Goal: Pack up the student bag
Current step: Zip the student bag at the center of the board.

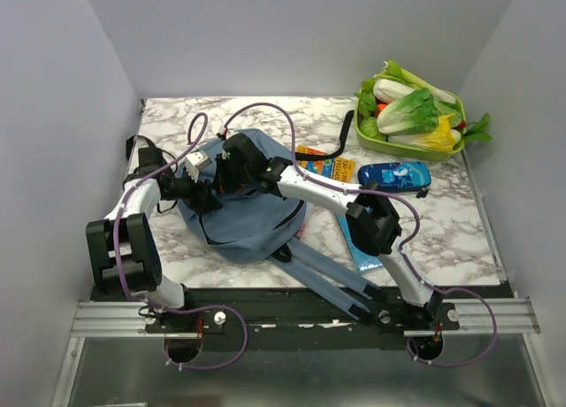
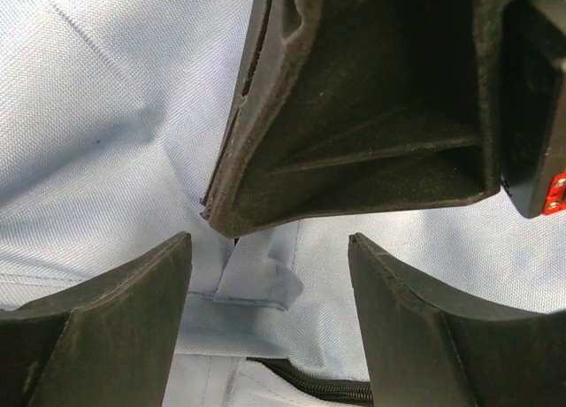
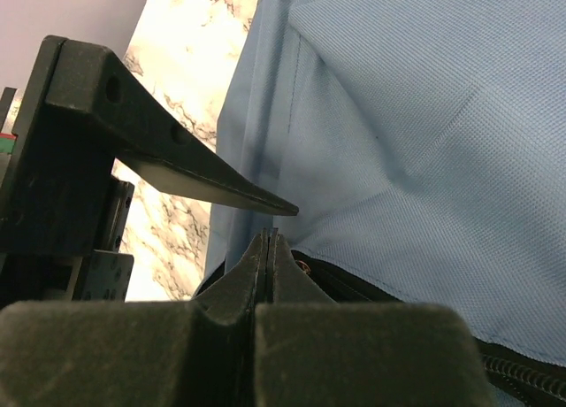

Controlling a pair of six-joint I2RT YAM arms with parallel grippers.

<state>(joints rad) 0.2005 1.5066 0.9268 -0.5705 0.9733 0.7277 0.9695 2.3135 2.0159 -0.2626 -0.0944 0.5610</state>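
Observation:
The dusty-blue student bag (image 1: 252, 217) lies flat in the middle of the marble table, its two long straps (image 1: 329, 279) trailing toward the arm bases. My left gripper (image 1: 205, 193) is open on the bag's left side. In the left wrist view its jaws (image 2: 268, 248) straddle a small blue fabric tab (image 2: 256, 279) just above the black zipper (image 2: 309, 385) without pinching it. My right gripper (image 1: 233, 162) is shut, its tips (image 3: 270, 239) pressed to the bag's zipper line (image 3: 371, 287). Whether anything is pinched between them stays hidden. Both grippers sit close together.
A green tray (image 1: 367, 142) of leafy vegetables stands at the back right. A blue pencil case (image 1: 395, 173) lies in front of it. An orange book (image 1: 325, 165) and a black strap (image 1: 341, 140) lie by the bag. A blue notebook (image 1: 361, 248) lies under the right arm.

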